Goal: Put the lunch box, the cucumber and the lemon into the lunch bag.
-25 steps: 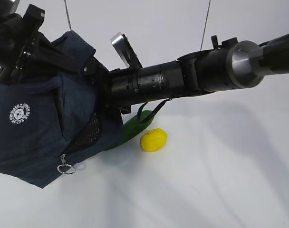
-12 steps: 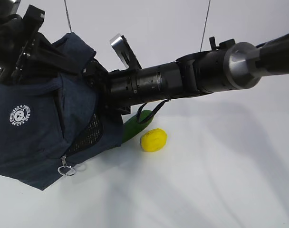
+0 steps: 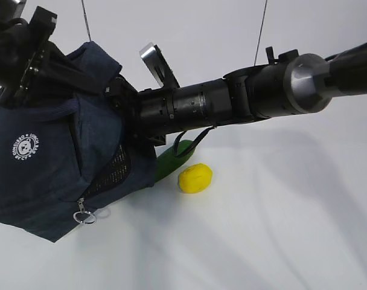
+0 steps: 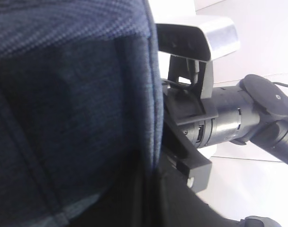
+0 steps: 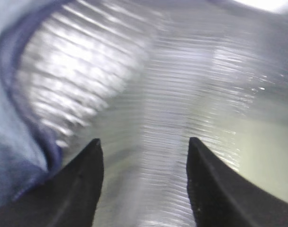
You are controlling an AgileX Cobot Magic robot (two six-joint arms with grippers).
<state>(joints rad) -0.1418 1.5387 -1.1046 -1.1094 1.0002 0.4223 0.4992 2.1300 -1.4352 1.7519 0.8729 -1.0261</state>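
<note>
the right gripper [image 5: 143,184] stands with its two dark fingers [image 5: 75,189] about half apart and nothing clear to see between them; beyond them is the ribbed silver lining of the lunch bag [image 3: 57,157]. so it is inside the bag, still holding the lunch box. the pale greenish patch at the lower right of the wrist view may be the lunch box's lid, but it is too blurred to say.

the left gripper is hidden behind navy fabric in its own wrist view and lost among dark parts at the far left of the exterior view. it is closed right down, and from the way the bag hangs tilted off the table it appears to be pinching the bag's upper edge, though the grip itself cannot be seen.

against the pictures of the last second almost nothing has moved: the right arm has moved very slightly further toward the bag and then held, and the bag, its ring pull [image 3: 82,212] and the loose items lie as they did. my reading is that the box is about to be released inside and the arm will then back out.

the cucumber [image 3: 171,158] lies on the table, half hidden by the bag's right corner, with the lemon [image 3: 195,178] just right of it. both still wait to go in.
</note>
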